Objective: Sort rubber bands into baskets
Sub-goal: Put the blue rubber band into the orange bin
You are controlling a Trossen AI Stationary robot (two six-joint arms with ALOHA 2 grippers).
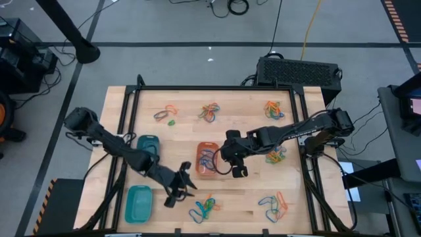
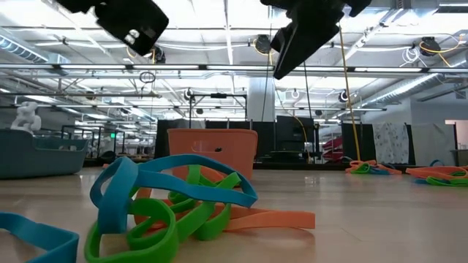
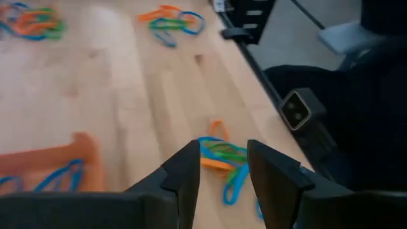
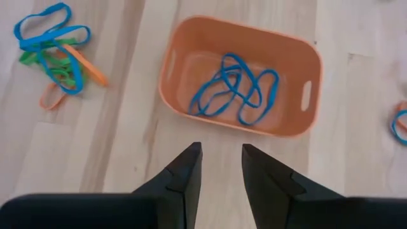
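The orange basket (image 1: 208, 160) stands mid-table with several blue rubber bands (image 4: 236, 89) lying in it. My right gripper (image 1: 235, 168) hovers open and empty just right of it, with the basket ahead of it in the right wrist view (image 4: 219, 152). My left gripper (image 1: 186, 187) is open and empty above the table, left of a mixed pile of bands (image 1: 205, 207). In the left wrist view (image 3: 222, 168) that pile (image 3: 222, 159) shows beyond the fingers. The teal rectangular basket (image 1: 139, 203) and the small blue-teal basket (image 1: 149, 143) stand at the left.
More mixed piles of bands lie at the far left (image 1: 166, 113), far middle (image 1: 210, 112), far right (image 1: 274, 110), right (image 1: 276, 155) and near right (image 1: 274, 205). A black rail (image 1: 309, 151) frames the table. In the low view the near pile (image 2: 168, 204) lies before the orange basket (image 2: 212, 150).
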